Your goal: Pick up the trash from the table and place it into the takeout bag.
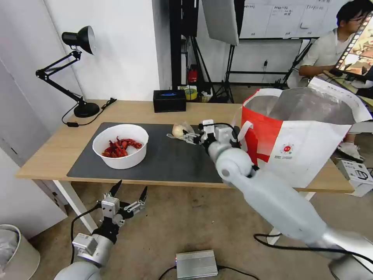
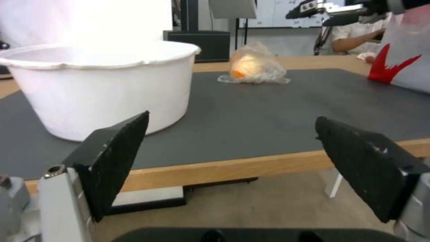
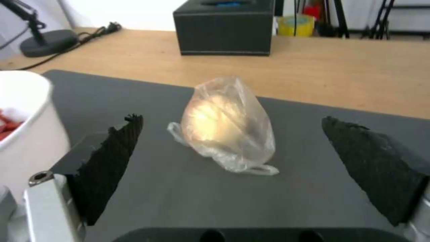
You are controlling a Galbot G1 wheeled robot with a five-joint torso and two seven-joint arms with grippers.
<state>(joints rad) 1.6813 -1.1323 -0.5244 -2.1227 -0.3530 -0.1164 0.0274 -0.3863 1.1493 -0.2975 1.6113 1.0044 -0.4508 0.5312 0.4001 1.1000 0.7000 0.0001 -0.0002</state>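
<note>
On the dark grey mat of the table lies a clear bag with a beige lump. My right gripper hovers just short of it, open, its fingers to either side and apart from it. A white bowl of red shells stands at the mat's left. The white-and-red takeout bag stands open at the table's right end. My left gripper hangs open in front of the table's front edge, holding nothing.
A black rectangular box and a black desk lamp with its cord stand at the back of the table. A grey metal box with cables lies on the floor. A white box sits on the floor beyond the table's right end.
</note>
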